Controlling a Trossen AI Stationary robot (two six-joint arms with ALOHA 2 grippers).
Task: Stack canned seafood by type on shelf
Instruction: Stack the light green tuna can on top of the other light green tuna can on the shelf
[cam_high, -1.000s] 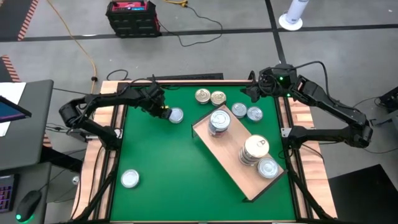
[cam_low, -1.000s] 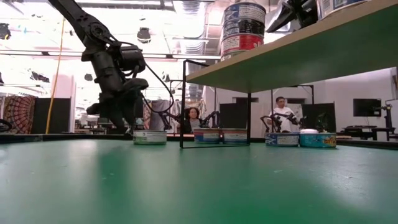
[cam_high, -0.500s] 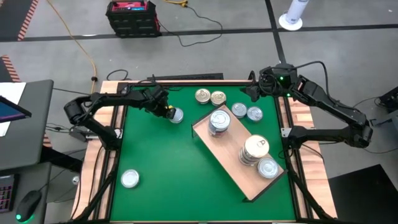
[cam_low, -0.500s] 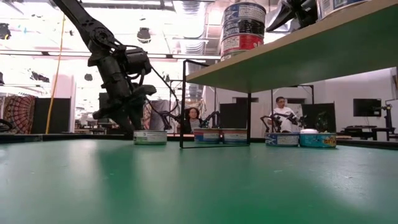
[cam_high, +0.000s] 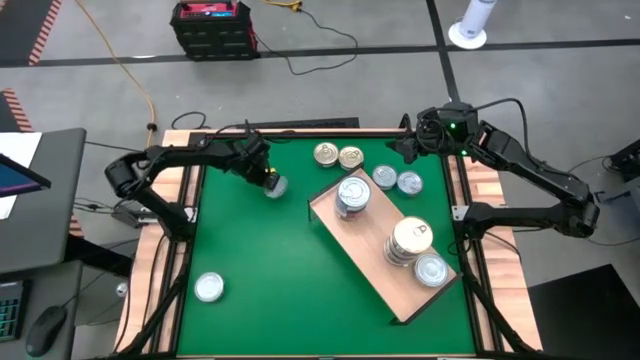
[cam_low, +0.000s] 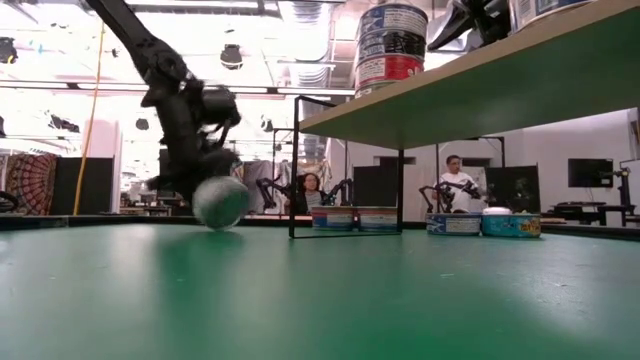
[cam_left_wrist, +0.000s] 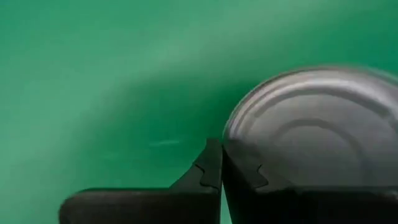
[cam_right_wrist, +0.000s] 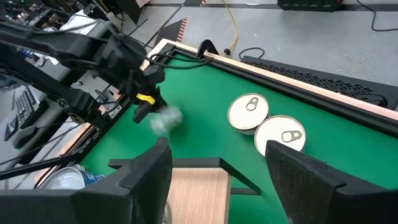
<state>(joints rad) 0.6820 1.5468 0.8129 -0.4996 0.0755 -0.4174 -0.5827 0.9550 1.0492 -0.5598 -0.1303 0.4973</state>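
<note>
My left tool (cam_high: 266, 182) has its fingers together on nothing; the silver tin (cam_high: 274, 186) lies beside them at 4 o'clock, tipped on edge, its plain bottom facing me, on the bench (cam_high: 260, 270) at 9 o'clock from the shelf (cam_high: 380, 270). My right tool (cam_high: 398, 150) waits, fingers apart.

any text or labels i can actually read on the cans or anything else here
None can be read.
Stacked cans on the shelf: printed labels, too blurred to read.
Cans standing on the green mat: label print too small.
Tipped can beside the shut left gripper: bare metal, no text.
</note>
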